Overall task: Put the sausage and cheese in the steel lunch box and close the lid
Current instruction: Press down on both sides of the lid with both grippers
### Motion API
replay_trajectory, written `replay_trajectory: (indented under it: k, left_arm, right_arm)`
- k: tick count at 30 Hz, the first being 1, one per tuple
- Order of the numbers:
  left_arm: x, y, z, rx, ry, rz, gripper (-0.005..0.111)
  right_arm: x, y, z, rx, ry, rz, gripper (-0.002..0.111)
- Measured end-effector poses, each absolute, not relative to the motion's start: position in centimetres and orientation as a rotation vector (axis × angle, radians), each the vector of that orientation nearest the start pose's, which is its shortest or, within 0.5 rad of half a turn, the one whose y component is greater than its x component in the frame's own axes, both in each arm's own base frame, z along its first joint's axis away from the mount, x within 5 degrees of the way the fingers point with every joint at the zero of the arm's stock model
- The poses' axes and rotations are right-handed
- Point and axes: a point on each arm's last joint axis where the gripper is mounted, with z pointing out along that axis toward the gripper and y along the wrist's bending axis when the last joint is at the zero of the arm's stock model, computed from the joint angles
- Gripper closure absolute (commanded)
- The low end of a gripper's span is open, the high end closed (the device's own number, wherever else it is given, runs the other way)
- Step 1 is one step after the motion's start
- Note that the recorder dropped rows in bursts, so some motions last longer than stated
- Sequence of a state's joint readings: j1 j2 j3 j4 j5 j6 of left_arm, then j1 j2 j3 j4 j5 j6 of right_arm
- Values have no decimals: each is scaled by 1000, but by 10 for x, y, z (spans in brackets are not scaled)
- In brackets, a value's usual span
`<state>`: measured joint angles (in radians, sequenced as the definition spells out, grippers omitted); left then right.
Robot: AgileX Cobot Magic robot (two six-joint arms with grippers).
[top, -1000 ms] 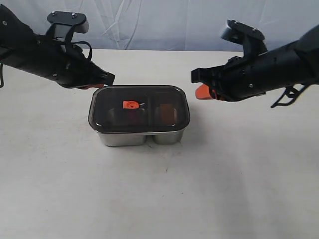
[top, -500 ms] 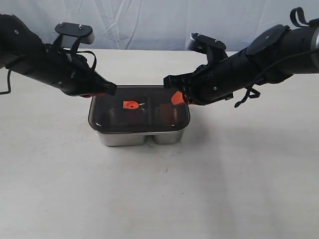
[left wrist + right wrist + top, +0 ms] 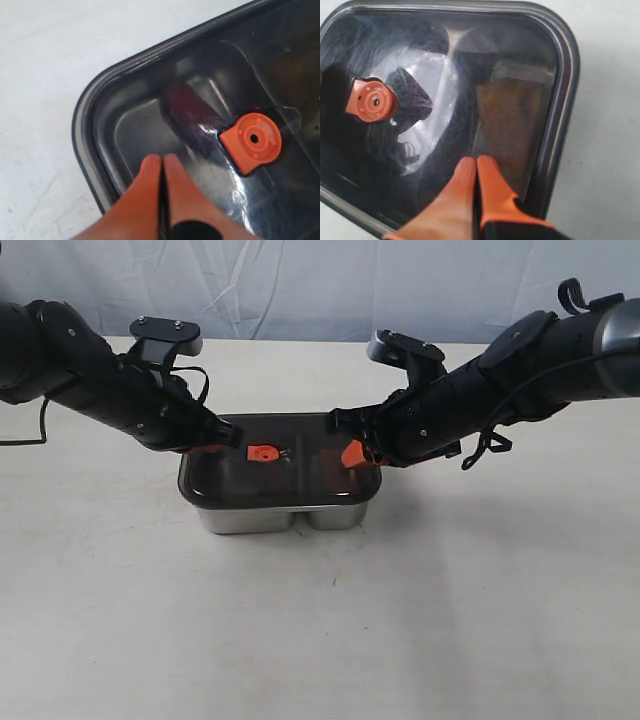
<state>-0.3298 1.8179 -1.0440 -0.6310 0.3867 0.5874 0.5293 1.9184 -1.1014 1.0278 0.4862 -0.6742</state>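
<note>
White tabletop [image 3: 320,640] runs wide and open on all sides of the steel lunch box [image 3: 245,518], which sits mid-table with the lid [image 3: 290,485] seated on it, edges lined up. My left gripper [image 3: 161,161], jaws clenched on nothing, points at the lid just inside its left corner rim; my right gripper [image 3: 475,162], also clenched and empty, is over the right end near the rim. Through the lid: cheese [image 3: 507,120] in the smaller right compartment, sausage [image 3: 192,120] in the larger left one, beside the orange valve tab [image 3: 262,452].

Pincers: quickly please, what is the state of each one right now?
Left pincer: closed, holding nothing, tips over the lid.
Right pincer: closed, holding nothing, also over the lid.
</note>
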Motion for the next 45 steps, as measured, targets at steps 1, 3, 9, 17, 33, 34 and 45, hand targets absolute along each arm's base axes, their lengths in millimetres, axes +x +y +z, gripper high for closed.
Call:
replay_trajectory:
  k: [1, 3, 9, 17, 33, 34, 45]
  left_arm:
    - [336, -136, 170, 498, 2544, -413, 107]
    - [337, -136, 169, 498, 2545, -411, 107]
    - [341, -137, 162, 493, 2556, -407, 107]
    - [343, -139, 157, 467, 2565, -416, 107]
    - [324, -142, 167, 491, 2697, -554, 107]
    - [323, -142, 167, 478, 2715, -555, 107]
    - [316, -137, 166, 431, 2830, -502, 107]
  right_arm:
    - [310, 223, 154, -468, 2625, 825, 108]
    - [310, 224, 151, -465, 2631, 825, 108]
    - [311, 225, 147, -445, 2643, 833, 108]
    - [312, 225, 147, -432, 2646, 840, 108]
    - [312, 225, 146, -380, 2662, 853, 108]
    - [312, 226, 147, -376, 2662, 855, 108]
    - [313, 226, 146, -349, 2671, 858, 108]
